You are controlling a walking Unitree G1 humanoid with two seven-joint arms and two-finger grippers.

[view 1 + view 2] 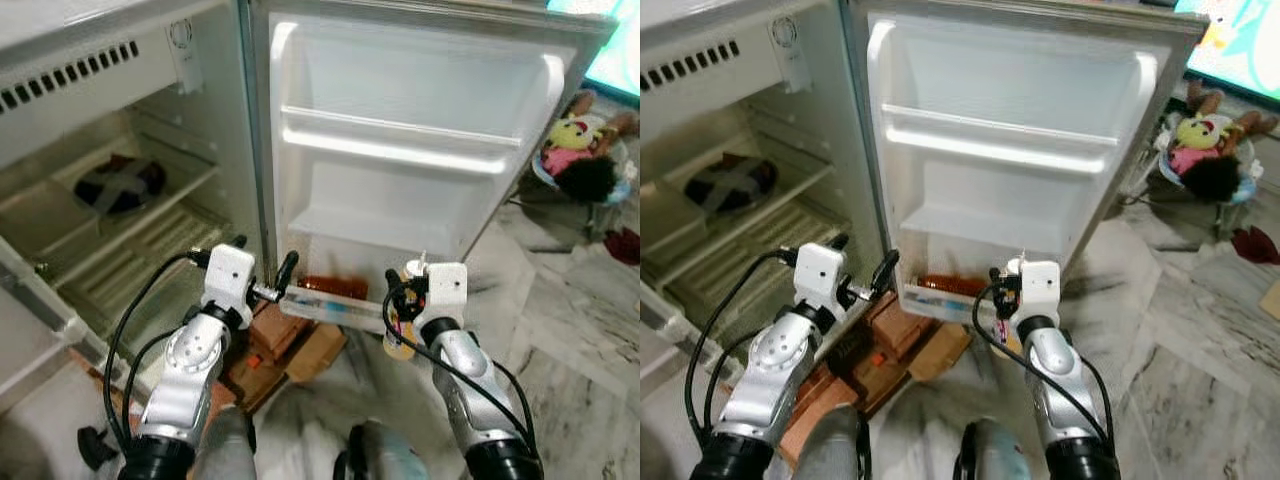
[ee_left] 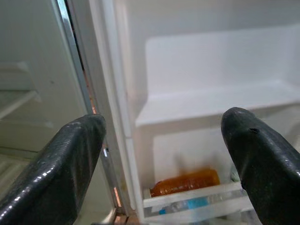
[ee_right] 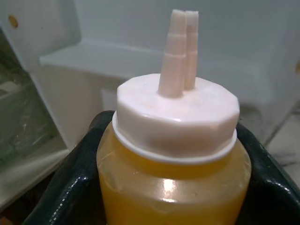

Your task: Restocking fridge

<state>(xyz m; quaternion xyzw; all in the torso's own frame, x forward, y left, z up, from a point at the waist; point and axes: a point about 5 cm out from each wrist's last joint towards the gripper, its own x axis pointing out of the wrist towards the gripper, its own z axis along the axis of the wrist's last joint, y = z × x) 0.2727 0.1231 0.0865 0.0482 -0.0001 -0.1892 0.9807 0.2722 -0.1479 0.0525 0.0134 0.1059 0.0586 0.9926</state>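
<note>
Yellow squeeze bottle (image 3: pixel 173 154) upright, white nozzle up, clamped in right gripper (image 1: pixel 405 315) just before open fridge door (image 1: pixel 420 130)'s bottom bin (image 1: pixel 335 305) holding orange bottle (image 2: pixel 185 182) lying sideways; left gripper (image 2: pixel 164 159) spread wide, empty; marble floor (image 1: pixel 570 330).

stuffed toys (image 1: pixel 580 150), cardboard boxes (image 1: pixel 290 350) on marble floor (image 1: pixel 570 300)
</note>
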